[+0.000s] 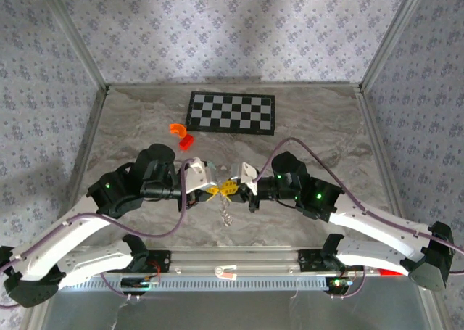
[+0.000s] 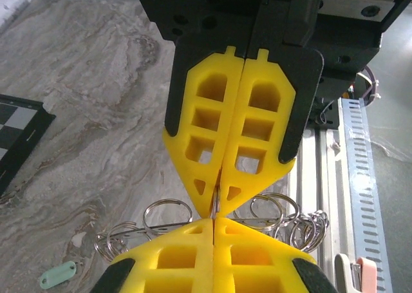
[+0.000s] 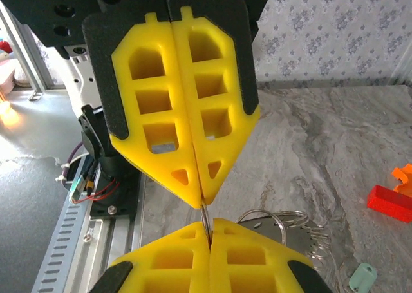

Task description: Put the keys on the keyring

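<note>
Near edge: slotted metal rail [image 1: 239, 280] between the two arm bases.

Left gripper [image 2: 216, 199]: yellow fingers closed flat against each other; a thin silvery wire sits pinched in the seam at their tips.

Right gripper [image 3: 201, 199]: yellow fingers likewise closed; the same thin wire runs out of its tips; the two grippers meet tip to tip over the middle of the bench [image 1: 326, 141], almost touching.

Keyring [image 2: 168, 213]: cluster of silvery wire rings; one strand gripped by both grippers, the rest bunched beneath and just behind the fingertips.

Key [image 3: 362, 277]: small pale teal flat tag; lies flat on the bench near the ring cluster, apart from it, in neither gripper.

Red block [image 3: 389, 203]: on the bench beyond the grippers, left of centre.

Orange curved piece [image 1: 178, 130]: just beyond the red block, close beside it.

Checkerboard [image 1: 232, 112]: black-and-white, flat at the far side of the bench.
</note>
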{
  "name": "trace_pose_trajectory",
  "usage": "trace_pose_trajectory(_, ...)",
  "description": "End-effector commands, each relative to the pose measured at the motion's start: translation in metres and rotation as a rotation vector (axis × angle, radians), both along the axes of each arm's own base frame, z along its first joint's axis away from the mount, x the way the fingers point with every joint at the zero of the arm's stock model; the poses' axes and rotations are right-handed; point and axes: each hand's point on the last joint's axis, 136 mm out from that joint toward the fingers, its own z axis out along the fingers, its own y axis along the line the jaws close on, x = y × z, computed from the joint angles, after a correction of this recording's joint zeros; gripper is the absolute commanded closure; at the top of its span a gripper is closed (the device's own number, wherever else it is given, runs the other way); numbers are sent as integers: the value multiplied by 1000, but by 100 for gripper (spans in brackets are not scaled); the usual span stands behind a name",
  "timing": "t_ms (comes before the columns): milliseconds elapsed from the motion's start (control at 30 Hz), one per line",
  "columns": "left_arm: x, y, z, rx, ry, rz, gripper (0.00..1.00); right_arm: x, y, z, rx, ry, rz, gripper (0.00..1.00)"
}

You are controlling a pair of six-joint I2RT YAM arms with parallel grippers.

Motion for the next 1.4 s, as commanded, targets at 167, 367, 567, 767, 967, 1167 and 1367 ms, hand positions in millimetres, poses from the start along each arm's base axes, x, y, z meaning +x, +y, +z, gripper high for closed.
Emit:
trace_pose_trajectory(167,-3,-10,22,-133,-11,-16,78,12,1,21,97,-5,-57,100)
trace_pose_trajectory(367,-2,-4,28,-205,-8,36,68,16,0,29,158,14,-61,100)
trace_pose_trajectory(567,-2,2,32,-267,-15,75,65,20,-4,35,197,35,-68,100)
trace_pose_trajectory(767,-1,7,32,-297,-17,100,63,23,-6,37,234,51,-76,100)
trace_pose_trajectory(967,-4,11,39,-353,-15,108,63,24,-8,42,295,76,-71,100)
trace_pose_trajectory(1167,-8,16,50,-409,-30,107,62,23,-11,52,364,78,-63,100)
trace_pose_trajectory(1367,-9,18,54,-434,-39,109,62,16,-13,62,423,83,-14,100)
